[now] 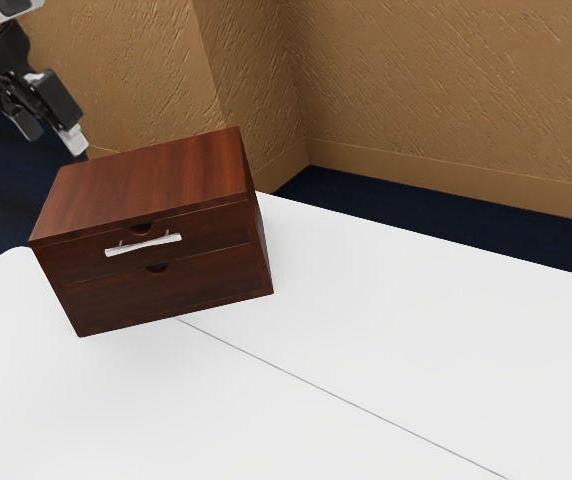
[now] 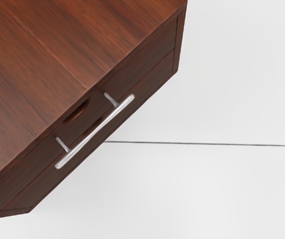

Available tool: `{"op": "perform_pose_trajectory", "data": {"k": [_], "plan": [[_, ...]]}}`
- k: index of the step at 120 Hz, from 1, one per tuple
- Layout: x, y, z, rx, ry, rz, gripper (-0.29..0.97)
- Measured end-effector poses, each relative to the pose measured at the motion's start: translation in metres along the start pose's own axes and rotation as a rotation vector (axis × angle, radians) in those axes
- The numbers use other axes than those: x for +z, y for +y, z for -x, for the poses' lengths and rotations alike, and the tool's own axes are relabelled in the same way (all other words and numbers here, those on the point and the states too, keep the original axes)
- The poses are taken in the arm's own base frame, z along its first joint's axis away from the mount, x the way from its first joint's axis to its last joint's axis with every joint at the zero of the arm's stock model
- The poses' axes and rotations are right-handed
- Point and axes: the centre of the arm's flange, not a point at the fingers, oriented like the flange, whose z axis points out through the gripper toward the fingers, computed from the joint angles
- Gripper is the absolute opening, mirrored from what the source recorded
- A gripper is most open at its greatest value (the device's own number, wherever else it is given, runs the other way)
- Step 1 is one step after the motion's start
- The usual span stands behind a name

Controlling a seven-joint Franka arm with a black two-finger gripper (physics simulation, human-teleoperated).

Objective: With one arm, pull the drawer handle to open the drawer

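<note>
Hanging in the air at the exterior view's upper left, the hand (image 1: pixel 54 140) is released: its two black fingers stand apart with nothing between them. It touches nothing and sits well apart from the drawer handle (image 1: pixel 143 245), above and beyond the far corner of the cabinet (image 1: pixel 146 180).

The cabinet is a small box of dark reddish wood, resting on the white desk (image 1: pixel 396 330) near its far edge. Its front carries two drawers, one over the other. The upper drawer (image 1: pixel 196 232) bears the drawer handle, a slim silver bar lying level across the front, held off the wood by two short posts. A half-round notch (image 1: pixel 141 228) is cut just above the bar, and a second one (image 1: pixel 156 267) marks the top of the lower drawer (image 1: pixel 166 290). Both drawer fronts lie flush with the cabinet's face, so both are closed and what they hold cannot be seen.

From the wrist view, the cabinet's top (image 2: pixel 43 64) lies under the hand, with the drawer handle (image 2: pixel 93 132) jutting past its front edge over the desk (image 2: pixel 207 194). A thin dark seam (image 2: pixel 197 144) runs across the desk surface.
</note>
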Motion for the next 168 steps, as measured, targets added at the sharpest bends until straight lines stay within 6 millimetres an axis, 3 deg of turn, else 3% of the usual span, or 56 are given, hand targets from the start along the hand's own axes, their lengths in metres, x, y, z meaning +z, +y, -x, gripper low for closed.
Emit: {"op": "perform_pose_trajectory", "data": {"k": [41, 51, 66, 80, 95, 112, 138, 156, 162, 168], "plan": [[0.017, -0.003, 0.005, -0.012, -0.077, 0.031, 0.68], [0.035, 0.001, -0.001, -0.01, -0.132, 0.03, 0.68], [0.043, 0.004, -0.001, -0.001, -0.171, 0.0, 0.68], [0.054, -0.004, 0.024, 0.016, -0.195, -0.001, 0.68], [0.055, 0.017, 0.055, 0.093, -0.171, -0.059, 0.68], [0.06, 0.007, 0.095, 0.108, -0.104, -0.109, 0.68], [0.099, 0.012, 0.098, 0.203, -0.052, -0.2, 0.68], [0.104, 0.016, 0.1, 0.275, 0.011, -0.257, 0.68], [0.111, 0.011, 0.099, 0.282, 0.018, -0.252, 0.68], [0.133, -0.012, 0.105, 0.251, -0.006, -0.22, 0.68]]}}
